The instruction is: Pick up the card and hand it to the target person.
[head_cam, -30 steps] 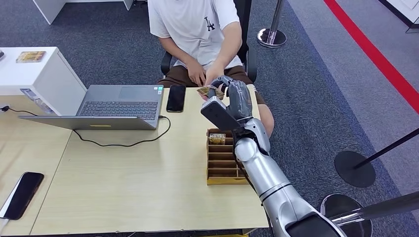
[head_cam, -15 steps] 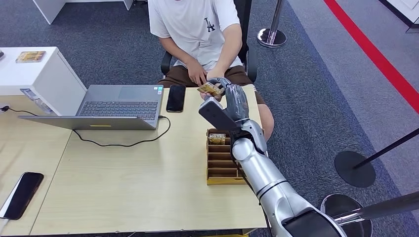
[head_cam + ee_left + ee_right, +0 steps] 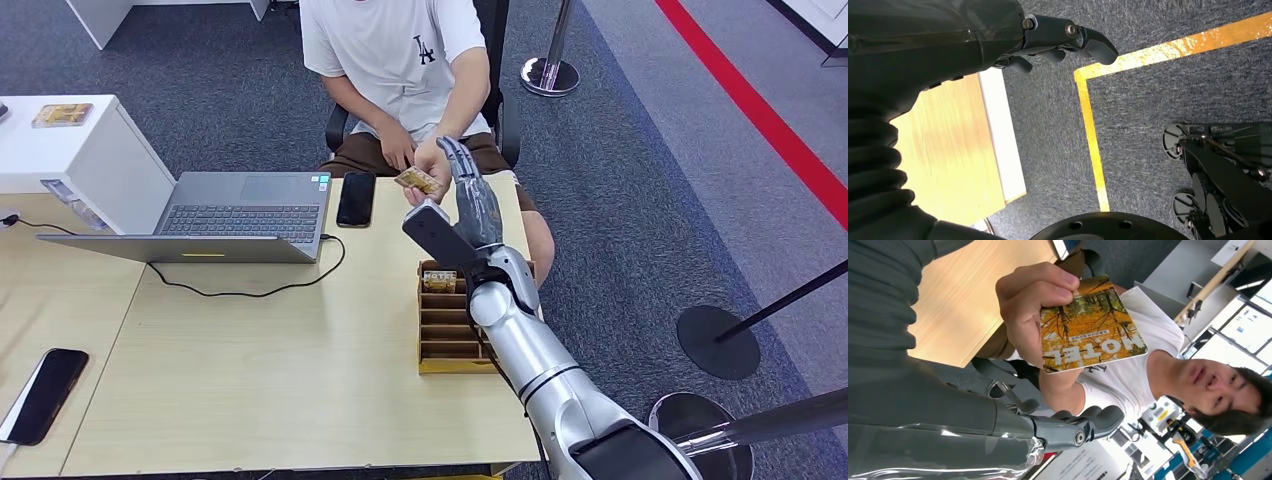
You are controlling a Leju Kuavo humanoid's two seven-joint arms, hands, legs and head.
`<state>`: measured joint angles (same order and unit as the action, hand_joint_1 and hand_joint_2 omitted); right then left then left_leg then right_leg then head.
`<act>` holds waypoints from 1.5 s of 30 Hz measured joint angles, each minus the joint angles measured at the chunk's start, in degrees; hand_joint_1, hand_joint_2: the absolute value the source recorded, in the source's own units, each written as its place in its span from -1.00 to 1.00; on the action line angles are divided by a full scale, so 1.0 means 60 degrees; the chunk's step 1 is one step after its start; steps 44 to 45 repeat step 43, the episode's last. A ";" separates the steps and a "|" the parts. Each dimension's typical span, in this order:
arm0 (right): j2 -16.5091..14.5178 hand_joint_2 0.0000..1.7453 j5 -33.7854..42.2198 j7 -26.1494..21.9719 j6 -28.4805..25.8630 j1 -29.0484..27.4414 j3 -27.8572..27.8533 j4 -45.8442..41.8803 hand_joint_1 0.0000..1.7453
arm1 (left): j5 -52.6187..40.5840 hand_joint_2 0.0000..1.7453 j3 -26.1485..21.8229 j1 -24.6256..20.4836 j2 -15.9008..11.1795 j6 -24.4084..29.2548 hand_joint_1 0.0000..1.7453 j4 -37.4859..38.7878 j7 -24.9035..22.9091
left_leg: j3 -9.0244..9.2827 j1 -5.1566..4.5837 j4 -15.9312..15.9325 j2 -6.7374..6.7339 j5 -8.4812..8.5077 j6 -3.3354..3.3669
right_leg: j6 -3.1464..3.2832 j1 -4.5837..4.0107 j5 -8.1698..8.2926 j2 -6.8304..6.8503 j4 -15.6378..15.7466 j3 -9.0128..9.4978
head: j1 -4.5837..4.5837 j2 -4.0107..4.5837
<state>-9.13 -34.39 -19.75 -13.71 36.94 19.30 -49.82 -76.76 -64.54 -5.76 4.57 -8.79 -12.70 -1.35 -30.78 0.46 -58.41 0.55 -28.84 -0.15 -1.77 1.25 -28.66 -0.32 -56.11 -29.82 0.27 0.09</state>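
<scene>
The hotel key card (image 3: 418, 180), printed with orange autumn trees and the word HOTEL, sits between the fingers of the seated person's hand (image 3: 430, 160), which pinches it at one edge just beyond the far side of the wooden desk (image 3: 280, 340). In the right wrist view the card (image 3: 1091, 325) faces the camera, gripped by the person's hand (image 3: 1030, 305), and no robot finger touches it.

The right hand (image 3: 470, 190) is raised above the far desk edge, its fingers stretched out and apart, pointing toward the person in the white T-shirt (image 3: 400, 50); it holds nothing. Its fingertips lie just beside the person's hand, though from the head view it is hard to tell whether they brush it or stand slightly clear. In the right wrist view the grey thumb and dark fingers (image 3: 1083, 425) lie apart from the card.

The left hand (image 3: 1058, 42) hangs beside the desk above grey carpet marked with a yellow line (image 3: 1088, 115); its fingers look loosely bent with nothing in them.

Below the right forearm, a wooden card rack (image 3: 447, 330) stands on the desk with another card (image 3: 438, 280) in its far slot. An open laptop (image 3: 240, 215) and a black phone (image 3: 356, 198) lie near the far edge, a second phone (image 3: 42, 395) near the left corner.
</scene>
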 joint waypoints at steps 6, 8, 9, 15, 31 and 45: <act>0.0016 1.00 0.0009 0.0076 -0.0096 -0.0010 -0.0002 -0.0077 -1.00 | 0.0000 -1.00 0.0000 0.0000 0.0000 0.0026 -1.00 0.0000 -0.0001 | 0.0000 0.0000 0.0000 -0.0001 0.0000 0.0000 | 0.0000 0.0000 0.0000 -0.0001 0.0000 -0.0001 | 0.0002 0.0000; 0.0039 1.00 0.0031 0.0100 -0.0132 -0.0051 -0.0020 -0.0242 -1.00 | 0.0000 -1.00 0.0000 0.0001 0.0000 0.0035 -1.00 0.0000 0.0000 | 0.0002 0.0000 0.0000 -0.0001 0.0000 0.0000 | 0.0000 0.0000 0.0000 -0.0001 0.0001 -0.0002 | 0.0001 0.0000; 0.0058 1.00 0.0046 0.0113 -0.0153 -0.0095 -0.0047 -0.0372 -1.00 | 0.0000 -1.00 0.0000 0.0001 0.0000 0.0045 -1.00 0.0000 0.0000 | 0.0002 0.0000 -0.0001 -0.0001 0.0000 0.0000 | 0.0000 0.0000 0.0000 -0.0001 0.0001 -0.0002 | 0.0000 0.0000; 0.0303 1.00 0.0127 0.0211 -0.0329 -0.0581 -0.0412 -0.1476 -1.00 | 0.0009 -1.00 0.0000 0.0005 0.0000 0.0076 -1.00 0.0000 0.0004 | 0.0000 -0.0001 -0.0002 0.0000 0.0000 0.0000 | 0.0000 0.0001 0.0000 0.0000 0.0002 -0.0004 | 0.0002 0.0000; 0.1137 1.00 0.0453 0.0083 -0.0611 -0.3012 -0.2790 -0.5205 -1.00 | 0.0219 -1.00 -0.0067 0.0037 0.0000 0.0230 -1.00 0.0000 0.0147 | -0.0007 -0.0002 -0.0003 0.0008 -0.0005 0.0001 | -0.0001 0.0001 0.0000 0.0004 0.0005 -0.0009 | 0.0002 0.0000; 0.1348 1.00 0.0677 0.0106 -0.0664 -0.3476 -0.3489 -0.5687 -1.00 | 0.0311 -1.00 -0.0102 0.0033 0.0011 0.0255 -1.00 0.0000 0.0146 | -0.0002 -0.0002 -0.0004 0.0016 -0.0004 0.0000 | -0.0001 0.0001 -0.0001 0.0013 0.0007 -0.0006 | 0.0001 0.0000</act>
